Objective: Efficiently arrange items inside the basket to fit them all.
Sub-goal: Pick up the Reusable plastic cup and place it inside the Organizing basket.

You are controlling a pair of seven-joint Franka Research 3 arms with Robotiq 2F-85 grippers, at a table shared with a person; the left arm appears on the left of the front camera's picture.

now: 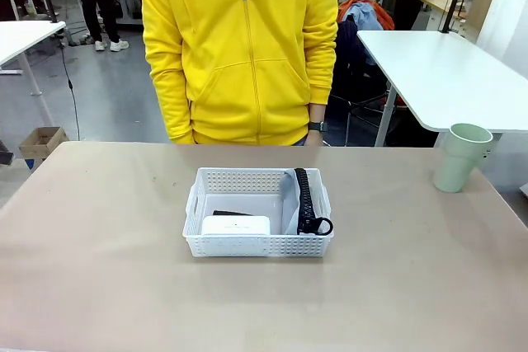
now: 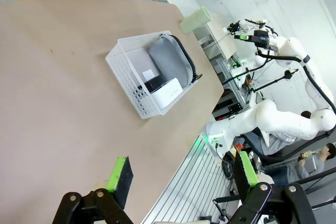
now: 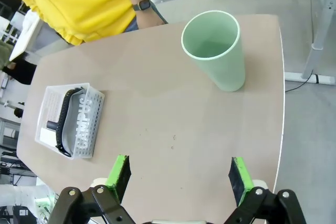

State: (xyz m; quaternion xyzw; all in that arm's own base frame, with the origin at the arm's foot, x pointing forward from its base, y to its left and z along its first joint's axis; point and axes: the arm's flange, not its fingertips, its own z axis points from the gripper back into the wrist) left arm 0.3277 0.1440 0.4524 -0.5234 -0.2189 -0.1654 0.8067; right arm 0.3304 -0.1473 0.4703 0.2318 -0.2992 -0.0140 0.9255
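Well ahead of right pincer (image 3: 179, 172), cup (image 3: 215, 53) upright.

The left jaws stand wide apart, raised above the counter, their green pads (image 2: 119, 174) spread with nothing between them. The right jaws gape just as wide, pads (image 3: 239, 174) empty, aimed down at the counter from a height. From the left wrist, the white right arm (image 2: 278, 121) is seen bent at the elbow beside the counter, its wrist lifted high
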